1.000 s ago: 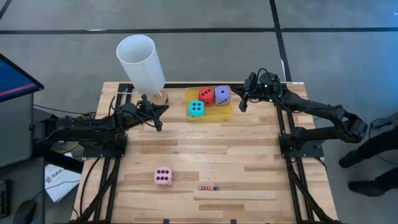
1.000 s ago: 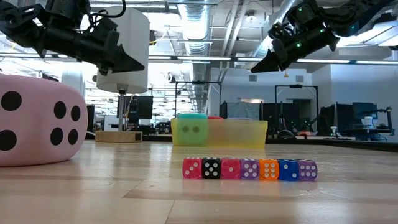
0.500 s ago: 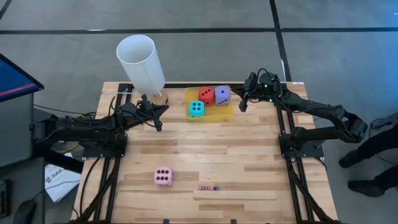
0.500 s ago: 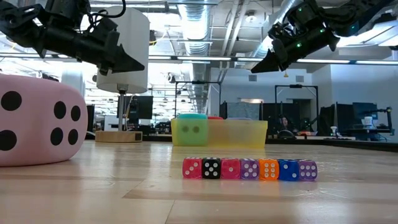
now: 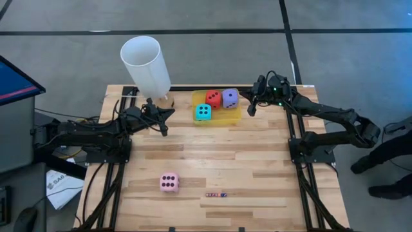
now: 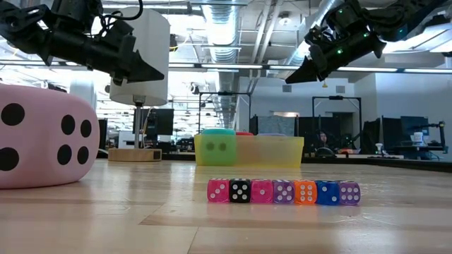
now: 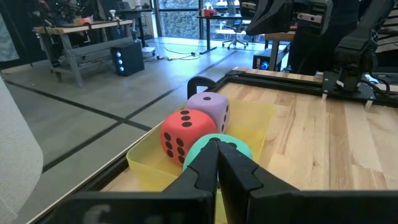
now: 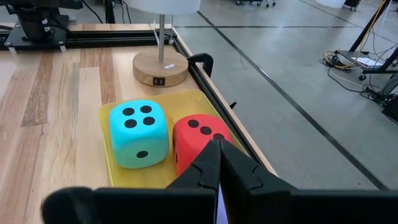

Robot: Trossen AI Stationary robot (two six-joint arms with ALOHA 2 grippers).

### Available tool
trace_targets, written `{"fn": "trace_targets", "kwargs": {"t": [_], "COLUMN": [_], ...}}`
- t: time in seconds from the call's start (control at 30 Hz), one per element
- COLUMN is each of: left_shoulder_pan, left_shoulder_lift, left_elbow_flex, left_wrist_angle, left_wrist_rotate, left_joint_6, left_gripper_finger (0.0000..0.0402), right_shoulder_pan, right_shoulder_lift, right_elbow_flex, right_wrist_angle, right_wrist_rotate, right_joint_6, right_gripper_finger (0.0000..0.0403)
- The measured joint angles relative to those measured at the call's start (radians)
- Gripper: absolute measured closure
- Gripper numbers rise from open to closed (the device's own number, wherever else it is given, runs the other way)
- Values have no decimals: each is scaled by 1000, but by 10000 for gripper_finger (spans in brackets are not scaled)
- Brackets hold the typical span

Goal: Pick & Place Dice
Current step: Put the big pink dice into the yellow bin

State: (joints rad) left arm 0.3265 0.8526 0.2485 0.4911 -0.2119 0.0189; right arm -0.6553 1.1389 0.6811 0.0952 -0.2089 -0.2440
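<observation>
Waiting with clenched, empty jaws, left gripper (image 5: 163, 131) and right gripper (image 5: 250, 110) are flanking the yellow tray (image 5: 232, 116); fetching the pink die (image 5: 169, 182) looks next.

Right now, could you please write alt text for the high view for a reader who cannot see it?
Overhead view of a wooden table: red, purple and cyan dice sit in a yellow tray at the far edge, and a pink die lies alone near the front. Shut left and right end effectors flank the tray.
</observation>
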Motion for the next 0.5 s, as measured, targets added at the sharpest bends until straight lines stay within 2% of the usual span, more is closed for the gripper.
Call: {"fn": "trace_targets", "kwargs": {"t": [0.5], "left_shoulder_pan": [0], "left_shoulder_lift": [0], "left_elbow_flex": [0], "left_wrist_angle": [0], "left_wrist_rotate": [0], "left_joint_6": [0], "left_gripper_finger": [399], "right_shoulder_pan": [0], "right_shoulder_lift": [0], "right_elbow_flex": [0], "right_wrist_angle": [-34], "right_wrist_rotate": [0], "right_joint_6": [9], "right_gripper_finger": [403]}}
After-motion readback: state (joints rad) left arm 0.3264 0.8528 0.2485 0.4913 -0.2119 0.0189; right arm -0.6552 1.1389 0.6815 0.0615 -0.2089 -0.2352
